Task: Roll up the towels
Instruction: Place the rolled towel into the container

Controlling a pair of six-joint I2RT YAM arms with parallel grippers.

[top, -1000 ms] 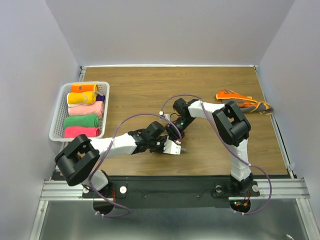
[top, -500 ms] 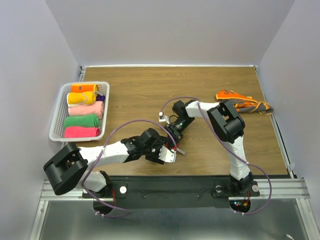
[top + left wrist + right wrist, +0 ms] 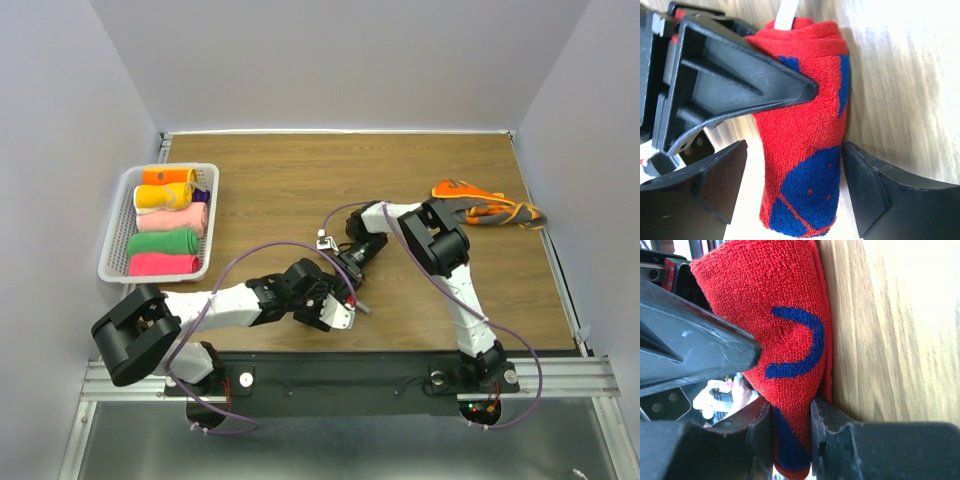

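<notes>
Rolled towels [image 3: 163, 241] packed side by side in white slatted basket [image 3: 113, 235], far left of wooden table [image 3: 280, 180]. Order from far end to near: orange, yellow, pale pink, green, bright pink. A purple one shows beside the yellow one.

Centre, near front edge: both arms meet over one more towel. Left gripper [image 3: 793, 150] reaches in from the left, jaws spread wide to either side of the red towel roll [image 3: 802, 170]. Clear gap at one finger [image 3: 715, 185]. The other finger sits right at the roll's edge; contact cannot be judged. No squeeze visible.

Red towel roll: blue patterns, short and fairly tight, lying on the wood between the two grippers. Largely hidden under them in the top view, plain in both wrist views.

Right gripper [image 3: 790, 427] comes in from the far right side, angled down. Its fingers [image 3: 832, 432] are pressed in on one end of the roll, terry pinched between them. One of its fingers also crosses the roll in the left wrist view.

Far right of table: loose heap of orange and grey cloth [image 3: 487, 207], crumpled, well apart from both grippers.
</notes>
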